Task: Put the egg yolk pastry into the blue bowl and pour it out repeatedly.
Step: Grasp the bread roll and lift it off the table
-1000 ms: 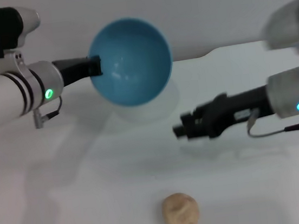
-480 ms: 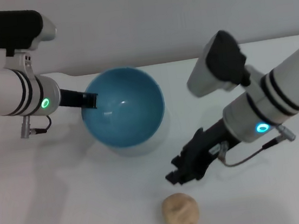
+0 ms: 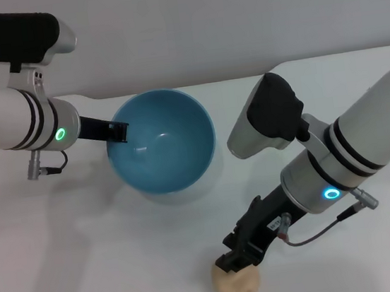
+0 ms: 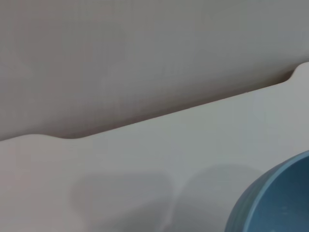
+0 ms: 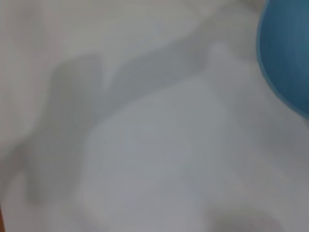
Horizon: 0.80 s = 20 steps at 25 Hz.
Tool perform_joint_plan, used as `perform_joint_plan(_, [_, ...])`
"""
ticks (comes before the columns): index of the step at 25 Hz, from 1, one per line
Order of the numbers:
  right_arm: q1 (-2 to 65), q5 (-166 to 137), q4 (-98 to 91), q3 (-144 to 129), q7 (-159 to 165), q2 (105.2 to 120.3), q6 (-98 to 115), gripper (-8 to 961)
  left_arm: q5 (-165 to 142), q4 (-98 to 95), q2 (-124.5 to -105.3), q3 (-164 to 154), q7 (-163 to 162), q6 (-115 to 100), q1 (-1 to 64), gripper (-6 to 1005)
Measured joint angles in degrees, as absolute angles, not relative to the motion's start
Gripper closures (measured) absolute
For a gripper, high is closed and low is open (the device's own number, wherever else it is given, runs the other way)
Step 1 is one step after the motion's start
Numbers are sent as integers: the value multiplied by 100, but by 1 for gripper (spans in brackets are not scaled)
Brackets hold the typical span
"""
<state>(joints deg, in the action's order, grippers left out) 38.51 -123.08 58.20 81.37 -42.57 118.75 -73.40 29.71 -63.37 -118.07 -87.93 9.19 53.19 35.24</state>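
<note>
The blue bowl (image 3: 161,150) sits mouth-up near the table's back edge, and my left gripper (image 3: 118,132) is shut on its left rim. Part of the bowl's edge (image 4: 277,200) also shows in the left wrist view, and the same bowl (image 5: 289,53) appears in the right wrist view. The egg yolk pastry (image 3: 233,286), a pale tan ball, lies on the table near the front edge. My right gripper (image 3: 240,257) is down right on top of the pastry and covers its upper part. The right wrist view does not show the pastry.
The white table (image 3: 88,259) stretches around the bowl and pastry, with a grey wall (image 3: 201,24) behind its back edge. My right arm's forearm (image 3: 352,148) slants across the right side of the table.
The right gripper has come down and forward onto the pastry. The bowl, tilted up in the air a second ago, has been brought down to mouth-up and has barely moved since.
</note>
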Motion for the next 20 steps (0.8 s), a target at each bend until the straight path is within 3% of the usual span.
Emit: perform_joint_plan(20, [4099, -12311, 4990, 7637, -3860, 11892, -7095, 603, 3014, -6386, -11809, -8788, 974, 5234, 3530, 987])
